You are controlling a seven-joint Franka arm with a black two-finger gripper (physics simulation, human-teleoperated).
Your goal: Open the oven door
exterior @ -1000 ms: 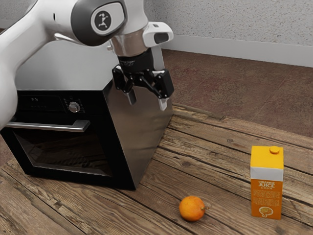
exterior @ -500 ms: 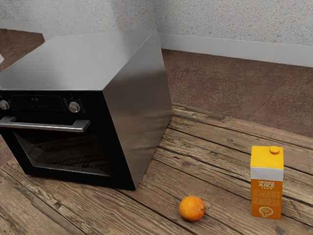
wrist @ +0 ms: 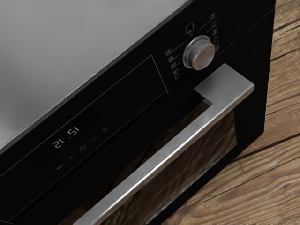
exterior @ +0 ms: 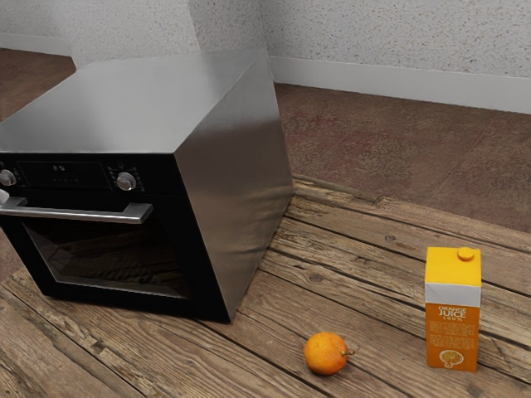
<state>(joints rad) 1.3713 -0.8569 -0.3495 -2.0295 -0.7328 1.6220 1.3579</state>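
One steel-sided oven [exterior: 224, 182] is standing at the exterior view's left, its black-framed door [exterior: 187, 249] staying shut behind the bar handle [exterior: 99, 215]. Some pale sliver of the gripper [exterior: 2, 196] is showing at the far left edge, by that handle; I cannot tell whether it is spread or pressed together. An orange [exterior: 324, 354] is lying near, left of an upright orange juice carton [exterior: 452, 327].

In the wrist view, a round knob [wrist: 199, 52] is sitting beside one end of the handle, and clock digits [wrist: 65, 137] are glowing.
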